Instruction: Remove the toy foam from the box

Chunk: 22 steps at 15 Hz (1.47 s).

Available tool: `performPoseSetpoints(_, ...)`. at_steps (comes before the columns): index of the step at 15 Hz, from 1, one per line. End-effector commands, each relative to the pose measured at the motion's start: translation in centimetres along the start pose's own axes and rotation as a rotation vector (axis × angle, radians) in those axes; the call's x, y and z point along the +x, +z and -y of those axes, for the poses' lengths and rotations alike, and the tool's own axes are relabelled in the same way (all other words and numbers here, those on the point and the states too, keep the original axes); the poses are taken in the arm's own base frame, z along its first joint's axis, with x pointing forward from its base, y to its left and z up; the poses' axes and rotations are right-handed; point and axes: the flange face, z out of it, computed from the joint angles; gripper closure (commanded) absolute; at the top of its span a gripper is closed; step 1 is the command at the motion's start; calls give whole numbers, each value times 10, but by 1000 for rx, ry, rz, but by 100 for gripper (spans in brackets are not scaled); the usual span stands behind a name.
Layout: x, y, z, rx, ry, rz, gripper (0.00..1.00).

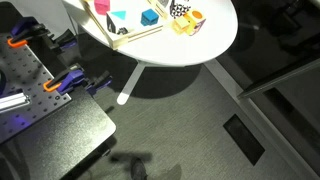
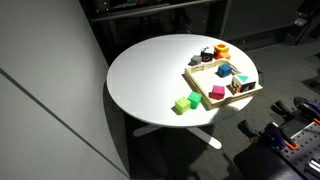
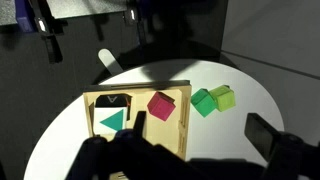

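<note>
The toy foam point(image 3: 112, 122), a block with a cyan triangle on its white face, lies in the left part of the box point(image 3: 172, 132), a shallow light-wood tray on the round white table. It also shows in both exterior views point(image 1: 119, 17) point(image 2: 226, 69), as does the box point(image 1: 140, 33) point(image 2: 225, 99). A pink cube point(image 3: 161, 105) and a dark block point(image 3: 114, 100) also lie in the box. My gripper point(image 3: 200, 140) is open and empty, high above the table. One finger hangs over the box, the other over bare table. The gripper does not show in the exterior views.
Two green blocks point(image 3: 212, 99) sit on the table just right of the box, and show in an exterior view point(image 2: 185, 103). A yellow-and-white spotted toy point(image 1: 185, 18) stands beside the box. A white table leg point(image 3: 105, 61) and dark floor lie beyond the table's edge.
</note>
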Motion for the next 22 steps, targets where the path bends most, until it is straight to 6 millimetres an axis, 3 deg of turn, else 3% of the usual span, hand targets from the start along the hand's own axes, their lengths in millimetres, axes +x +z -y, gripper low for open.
performPoseSetpoints(1,0,-1,0,0,0,1,0)
performPoseSetpoints(9,8,-4,-3,0,22,19,0)
performPoseSetpoints(18,48,-14,-19,-40,95,72,0)
performPoseSetpoints(22,73,-3,-25,-109,103,159,0)
